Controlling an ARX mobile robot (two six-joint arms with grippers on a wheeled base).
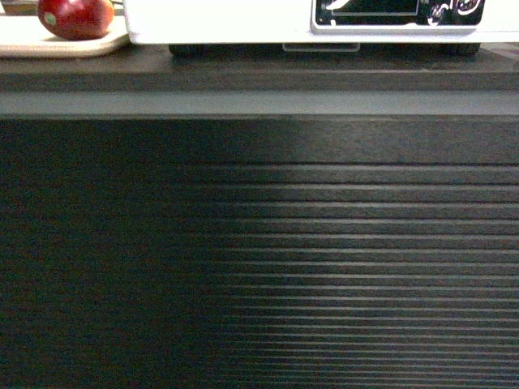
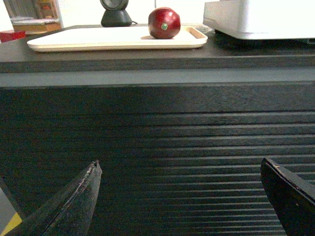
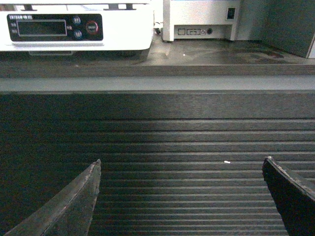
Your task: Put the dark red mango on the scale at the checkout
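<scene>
The dark red mango point(image 1: 76, 17) sat at the upper left of the head frame, resting on a beige tray point(image 1: 49, 44) on top of the desk point(image 1: 259, 81). The scale point(image 1: 243, 24) stood just beside the tray, to its right in that frame, its black display panel point(image 1: 397, 12) at the upper right. In the left wrist view the mango point(image 2: 164, 22) lay near the tray's point(image 2: 98, 39) right end, stem spot facing the camera, with the scale's corner point(image 2: 261, 19) at the upper right and a dark rounded stand point(image 2: 115, 14) behind the tray. The right wrist view showed the scale's point(image 3: 123, 29) front panel at upper left and a white printer point(image 3: 197, 19) further right.

Left hand point(image 2: 179, 196): open, fingers spread wide at the lower corners of its frame, low against the desk's ribbed front, well below the mango. Right hand point(image 3: 179, 196): likewise open, holding nothing, equally low.

Handling judgement: the fruit looked firm, glossy and rounded, so probably slippery and inclined to roll. Moderate weight likely. A grasp across the widest middle, jaws on opposite flanks, with gentle pressure to avoid bruising, seemed best. The left hand was the nearer one and would first need to rise above the desk edge.
</scene>
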